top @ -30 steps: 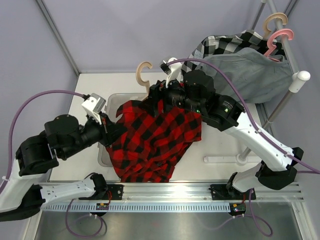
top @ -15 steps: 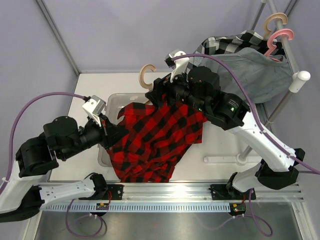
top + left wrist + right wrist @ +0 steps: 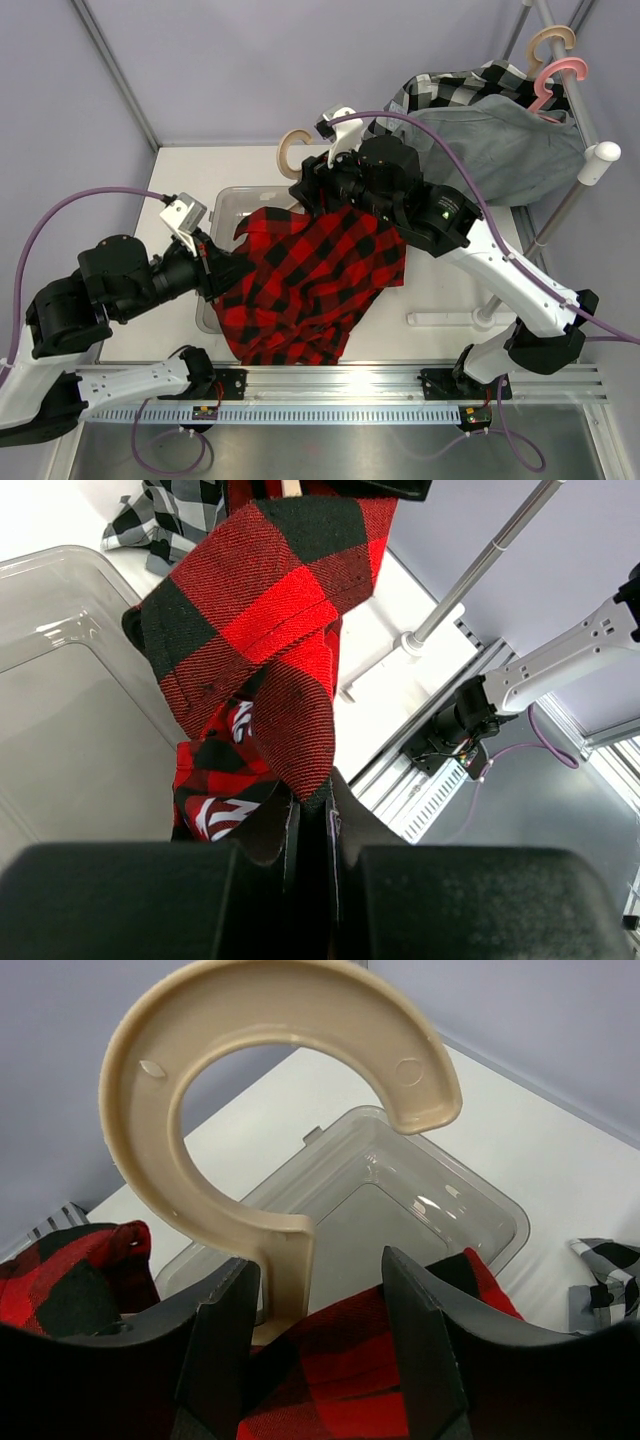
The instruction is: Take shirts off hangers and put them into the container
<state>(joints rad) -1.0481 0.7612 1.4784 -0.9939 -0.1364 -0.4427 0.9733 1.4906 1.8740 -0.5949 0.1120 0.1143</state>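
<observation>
While the left end effector (image 3: 310, 815) pinches the shirt (image 3: 270, 610) over the bin (image 3: 70, 700), the right end effector (image 3: 315, 1285) straddles the neck of the hanger (image 3: 138, 1090), jaws apart. Likely bracing it so the shirt pulls free

Only the hook and part of one arm of the tan hanger (image 3: 190, 1080) are seen, the rest is buried under the plaid shirt (image 3: 310, 280). Most of the container (image 3: 240, 192) is covered by that shirt too. The white lettering (image 3: 222, 815) is folded up and can't be read. The checked shirt (image 3: 165, 510) is cut off by the left wrist view's top edge.
</observation>
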